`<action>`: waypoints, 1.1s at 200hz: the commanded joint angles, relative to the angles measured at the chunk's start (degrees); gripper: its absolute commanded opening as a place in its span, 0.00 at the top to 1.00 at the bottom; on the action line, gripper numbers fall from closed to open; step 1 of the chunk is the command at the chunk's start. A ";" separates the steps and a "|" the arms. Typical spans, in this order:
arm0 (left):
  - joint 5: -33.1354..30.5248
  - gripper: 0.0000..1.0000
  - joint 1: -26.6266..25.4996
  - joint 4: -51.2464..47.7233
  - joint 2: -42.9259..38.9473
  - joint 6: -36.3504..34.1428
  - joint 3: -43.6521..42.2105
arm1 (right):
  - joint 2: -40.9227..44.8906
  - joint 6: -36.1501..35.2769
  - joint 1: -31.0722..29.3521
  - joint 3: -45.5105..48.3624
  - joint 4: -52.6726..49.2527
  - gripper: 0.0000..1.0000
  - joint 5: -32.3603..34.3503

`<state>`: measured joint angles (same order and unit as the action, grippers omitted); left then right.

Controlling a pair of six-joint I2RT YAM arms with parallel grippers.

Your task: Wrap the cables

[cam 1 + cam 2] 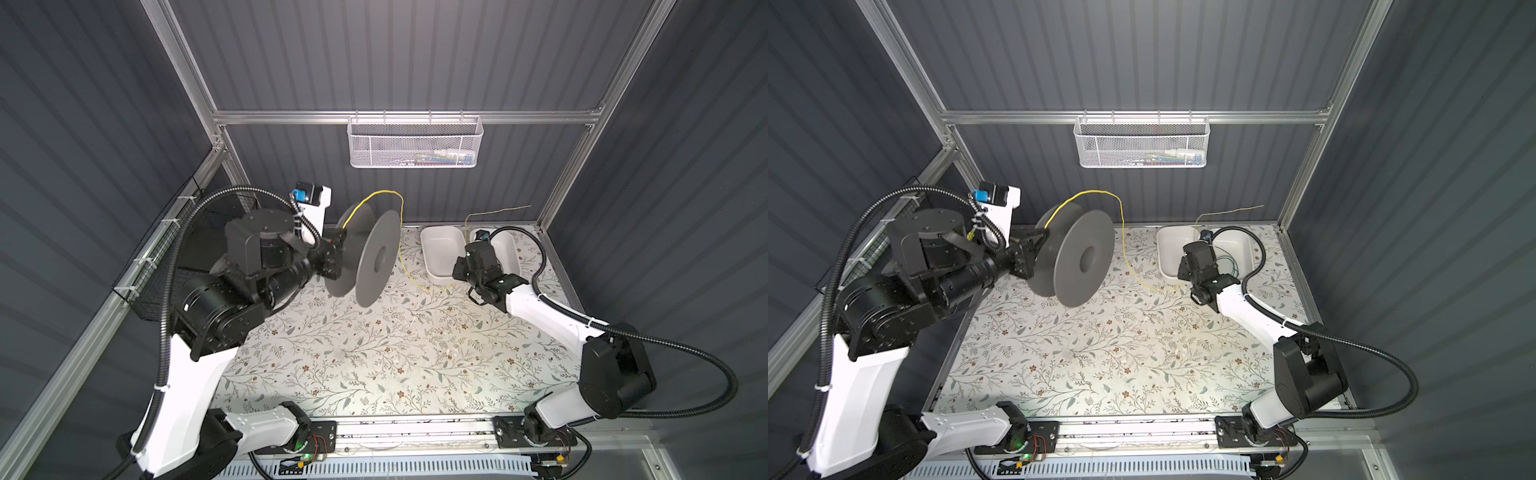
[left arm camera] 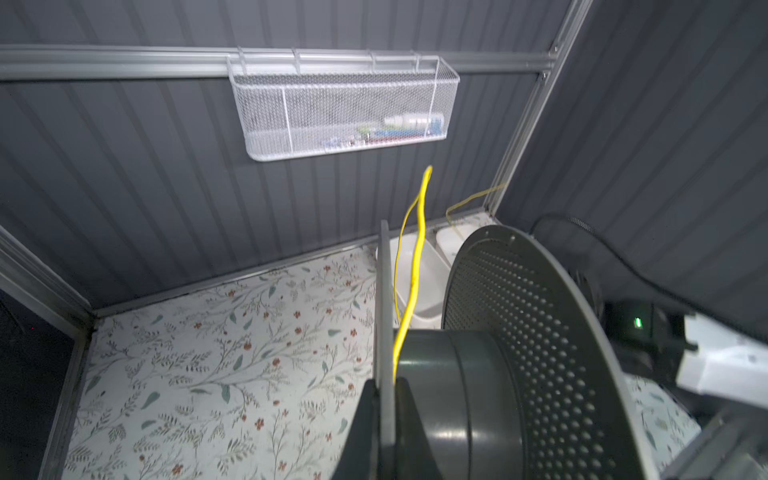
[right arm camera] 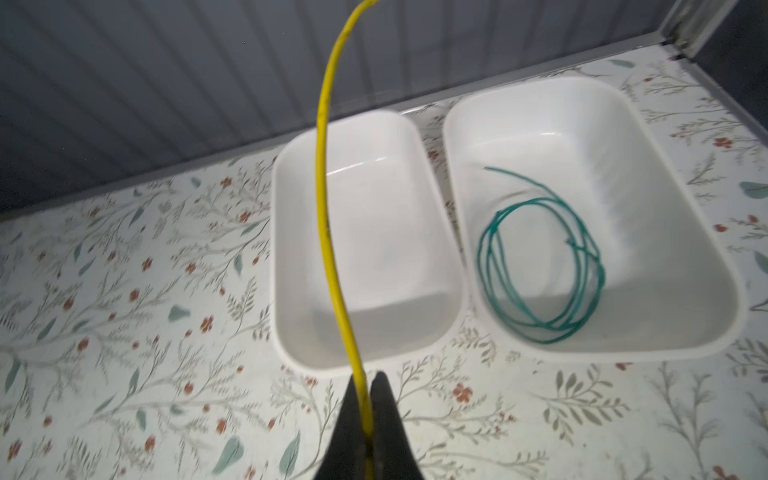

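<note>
The spool (image 1: 370,245) is matt dark-grey plastic with one flange (image 2: 540,332) dimpled, the yellow wire (image 3: 328,232) smooth in its plastic coat, the two tubs (image 3: 286,270) glossy white plastic, the surface (image 1: 374,365) a faintly shiny floral-printed sheet, and the basket (image 1: 415,145) white-painted metal mesh.

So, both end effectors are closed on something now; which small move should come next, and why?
Probably the right end effector should carry the yellow wire once around the hub of the spool. It pinches the wire, the left end effector clamps one flange, and a long slack arc runs from its fingertips to the table; the hub looks nearly bare.
</note>
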<state>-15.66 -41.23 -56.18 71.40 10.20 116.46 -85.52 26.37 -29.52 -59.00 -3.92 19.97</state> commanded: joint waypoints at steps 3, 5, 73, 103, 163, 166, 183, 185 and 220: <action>-8.27 1.00 0.02 10.58 2.65 1.93 3.53 | 4.03 -3.21 -6.75 3.69 0.86 1.00 3.62; -8.87 1.00 0.04 11.17 2.95 1.82 3.64 | 4.37 -3.18 -7.54 4.15 0.98 1.00 3.75; -27.28 1.00 0.19 31.40 10.01 -8.05 -3.74 | 17.46 -1.18 -27.55 10.26 -2.76 1.00 7.70; -34.11 1.00 0.32 39.25 12.17 -12.86 -10.98 | 27.31 -0.25 -32.17 9.63 -5.32 1.00 8.61; -38.58 1.00 0.46 44.71 14.97 -14.48 -24.50 | 36.77 -4.30 -39.65 0.53 -8.61 1.00 9.16; -38.94 1.00 0.45 44.81 15.11 -14.43 -25.19 | 36.98 -4.53 -39.65 -0.02 -8.62 1.00 8.93; -39.71 1.00 0.53 44.93 15.35 -12.95 -29.52 | 37.70 -6.22 -39.11 -2.30 -6.88 1.00 7.48; -39.82 1.00 0.54 45.04 15.35 -12.88 -30.00 | 37.70 -6.48 -38.97 -2.57 -6.69 1.00 7.22; -37.45 1.00 1.46 44.47 14.82 -7.12 -38.35 | 36.26 -4.80 -31.18 -10.21 -8.10 1.00 -3.50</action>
<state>-52.45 -40.91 -14.57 87.31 -1.17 81.45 -48.80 21.85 -65.25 -64.20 -11.90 24.47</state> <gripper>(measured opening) 0.079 0.047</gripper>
